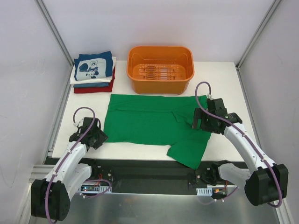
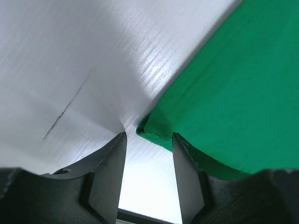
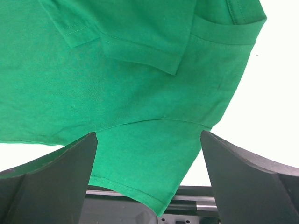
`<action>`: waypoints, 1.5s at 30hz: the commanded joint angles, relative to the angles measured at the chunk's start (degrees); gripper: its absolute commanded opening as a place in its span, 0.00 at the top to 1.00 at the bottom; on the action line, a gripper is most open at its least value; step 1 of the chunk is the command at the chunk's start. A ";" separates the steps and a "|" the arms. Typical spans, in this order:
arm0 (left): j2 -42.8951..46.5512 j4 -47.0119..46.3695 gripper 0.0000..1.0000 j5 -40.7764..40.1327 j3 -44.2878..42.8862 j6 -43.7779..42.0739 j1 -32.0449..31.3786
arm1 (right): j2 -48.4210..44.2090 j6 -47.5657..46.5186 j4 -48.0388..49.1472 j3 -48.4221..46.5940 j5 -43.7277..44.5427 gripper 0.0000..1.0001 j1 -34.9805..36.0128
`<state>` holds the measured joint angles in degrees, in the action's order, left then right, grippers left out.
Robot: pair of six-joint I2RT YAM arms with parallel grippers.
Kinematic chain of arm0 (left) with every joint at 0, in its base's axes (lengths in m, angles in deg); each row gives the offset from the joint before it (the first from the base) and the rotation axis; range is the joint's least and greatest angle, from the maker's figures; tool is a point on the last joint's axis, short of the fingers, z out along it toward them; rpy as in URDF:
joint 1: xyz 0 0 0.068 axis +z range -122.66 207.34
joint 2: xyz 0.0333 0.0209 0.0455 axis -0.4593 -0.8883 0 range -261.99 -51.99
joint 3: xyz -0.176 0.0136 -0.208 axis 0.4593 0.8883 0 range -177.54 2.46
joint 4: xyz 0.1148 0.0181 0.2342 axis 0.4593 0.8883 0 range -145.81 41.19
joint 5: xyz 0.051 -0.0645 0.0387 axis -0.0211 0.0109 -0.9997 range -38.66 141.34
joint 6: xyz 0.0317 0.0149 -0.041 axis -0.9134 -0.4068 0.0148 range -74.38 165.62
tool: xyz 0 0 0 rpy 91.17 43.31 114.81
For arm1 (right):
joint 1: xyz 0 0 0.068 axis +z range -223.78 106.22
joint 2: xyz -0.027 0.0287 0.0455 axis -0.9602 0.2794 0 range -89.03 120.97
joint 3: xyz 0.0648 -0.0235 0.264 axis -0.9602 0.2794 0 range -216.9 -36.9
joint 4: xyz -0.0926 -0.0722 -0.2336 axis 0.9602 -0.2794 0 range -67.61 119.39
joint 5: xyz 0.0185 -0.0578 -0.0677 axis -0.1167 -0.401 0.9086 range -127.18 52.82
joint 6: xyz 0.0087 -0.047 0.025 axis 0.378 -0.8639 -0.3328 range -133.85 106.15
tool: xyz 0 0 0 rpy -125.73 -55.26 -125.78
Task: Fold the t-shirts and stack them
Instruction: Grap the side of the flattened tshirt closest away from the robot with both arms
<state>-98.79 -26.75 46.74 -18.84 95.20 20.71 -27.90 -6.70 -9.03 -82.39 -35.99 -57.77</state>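
Observation:
A bright green t-shirt [image 1: 149, 123] lies spread flat across the middle of the table, and its right sleeve [image 1: 189, 151] reaches over the near edge. My left gripper [image 1: 96, 137] sits low at the shirt's near left corner. In the left wrist view its fingers [image 2: 148, 135] stand a narrow gap apart, with the folded corner [image 2: 152, 126] just ahead of the tips and bare table between them. My right gripper [image 1: 202, 122] hovers wide open over the right sleeve [image 3: 140, 158], holding nothing. Folded t-shirts [image 1: 94, 72] are stacked at the back left, a navy printed one on top.
An orange plastic tub [image 1: 160, 69] stands at the back centre, just beyond the green shirt. Metal frame posts run along both sides. The black base rail [image 1: 149, 175] borders the table's near edge.

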 commanded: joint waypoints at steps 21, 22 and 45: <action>-1.89 -4.27 1.00 -1.64 1.70 -0.27 0.48 | -2.51 0.84 -8.51 -0.29 -0.14 0.03 11.28; -1.54 -4.36 1.00 -1.81 1.70 -0.45 0.48 | -1.89 1.80 -9.39 -0.56 0.56 0.03 14.11; -0.92 -4.45 1.00 -2.96 -0.94 -1.07 0.48 | 12.97 23.43 -15.28 9.46 -1.54 0.30 40.86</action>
<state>-99.67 -31.14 44.90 -17.77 95.12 20.71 -15.03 12.36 -20.52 -73.17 -37.65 -17.25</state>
